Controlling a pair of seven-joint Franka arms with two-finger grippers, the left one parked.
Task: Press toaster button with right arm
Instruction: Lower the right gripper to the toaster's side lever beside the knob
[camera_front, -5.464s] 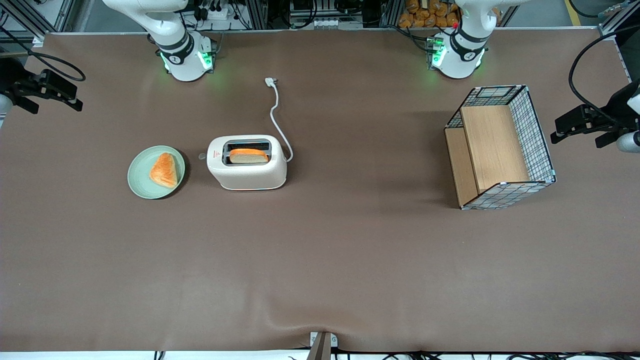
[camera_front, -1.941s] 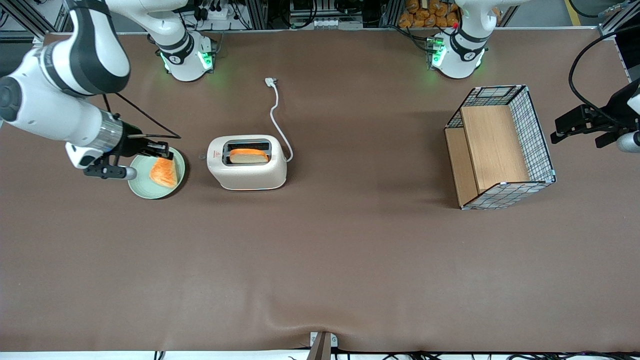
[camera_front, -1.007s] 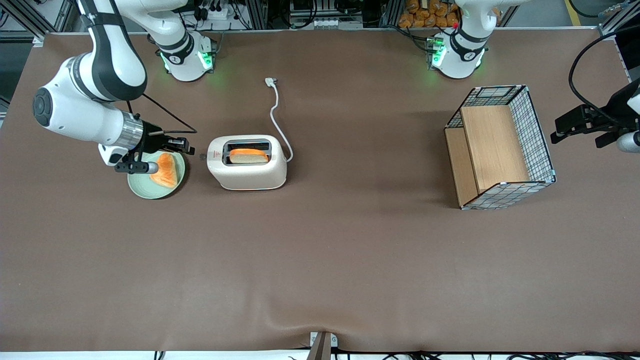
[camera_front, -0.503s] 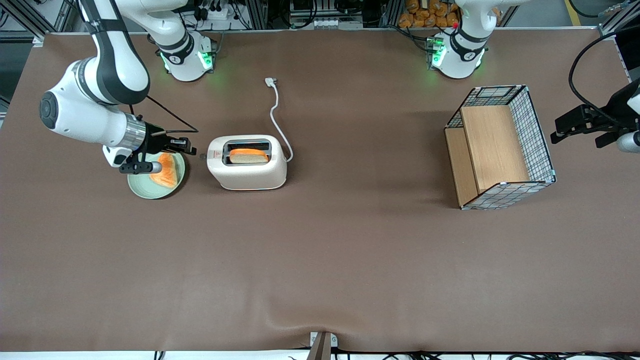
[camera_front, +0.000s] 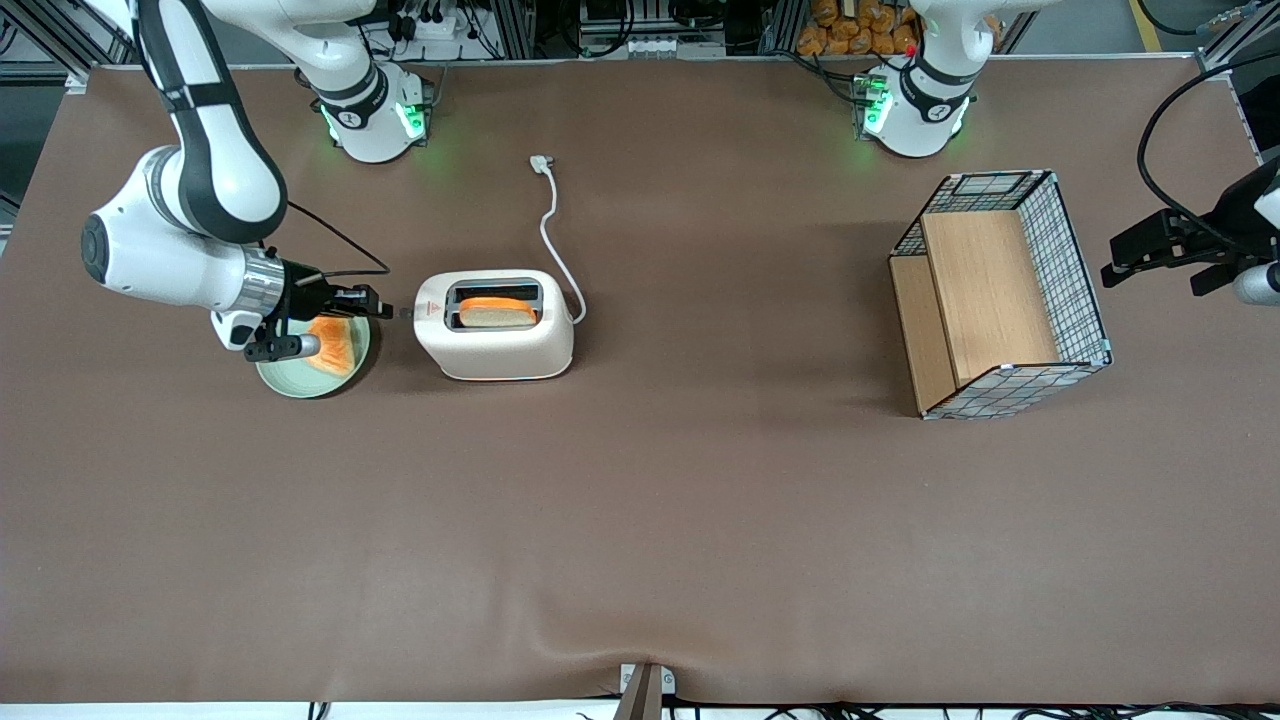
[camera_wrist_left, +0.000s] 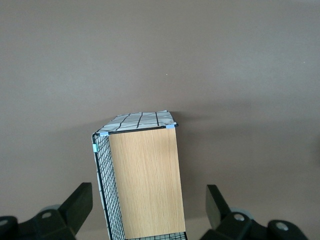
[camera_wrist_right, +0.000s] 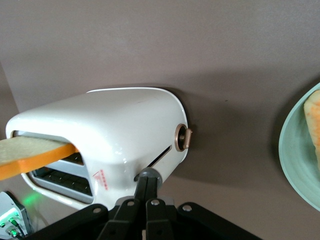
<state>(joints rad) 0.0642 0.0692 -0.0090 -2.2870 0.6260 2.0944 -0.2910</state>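
A cream-white toaster (camera_front: 495, 326) is seen standing on a brown table (camera_front: 640, 520), with a slice of bread (camera_front: 497, 312) raised in one of its slots and a white cord (camera_front: 553, 232) trailing from it, farther from the front camera. The right arm (camera_front: 190, 220) is stretched low toward the toaster's narrow end, where a red triangle sticker (camera_front: 434, 308) is fixed on top. The gripper (camera_wrist_right: 146, 184) is held with its two black fingers pressed together, nothing between them, their tips just short of the toaster button (camera_wrist_right: 148, 174). Beside the toaster, toward the working arm's end of the table, a pale green plate (camera_front: 290, 378) with a piece of toast (camera_front: 336, 346) is partly covered by the gripper. A wire basket (camera_front: 1000, 295) with wooden panels is placed well apart, toward the parked arm's end.
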